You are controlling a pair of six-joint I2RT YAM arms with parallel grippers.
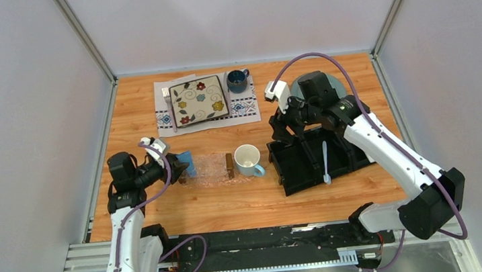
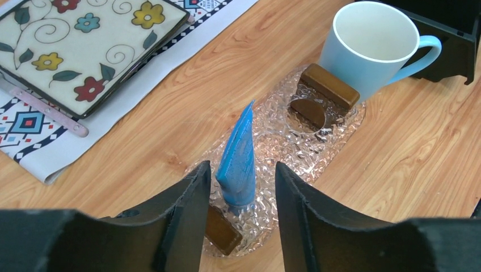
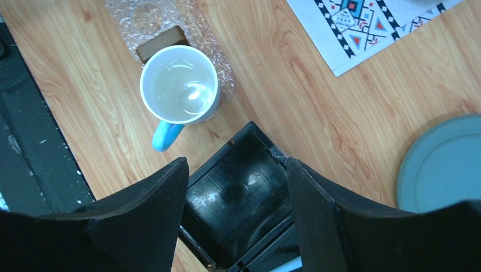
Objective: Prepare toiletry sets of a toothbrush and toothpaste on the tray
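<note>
On the tray [image 2: 283, 141]: clear bubbled plastic, rectangular, with a brown wooden block at each end; a blue squeeze tube [image 2: 237, 144] stands in it, flat crimped end up.
Left gripper [image 2: 243, 170]: black jaws apart, one on each side of the tube, not clamped.
Toothbrush [image 1: 325, 163]: slim, white, lying in a compartment of the black organizer [image 1: 293, 165], well apart from the tray.
Right gripper [image 3: 237, 164]: jaws apart, holding nothing, above the organizer.
Mug [image 2: 368, 51]: smooth, white, blue handle, empty, just beside the tray's far block.
</note>
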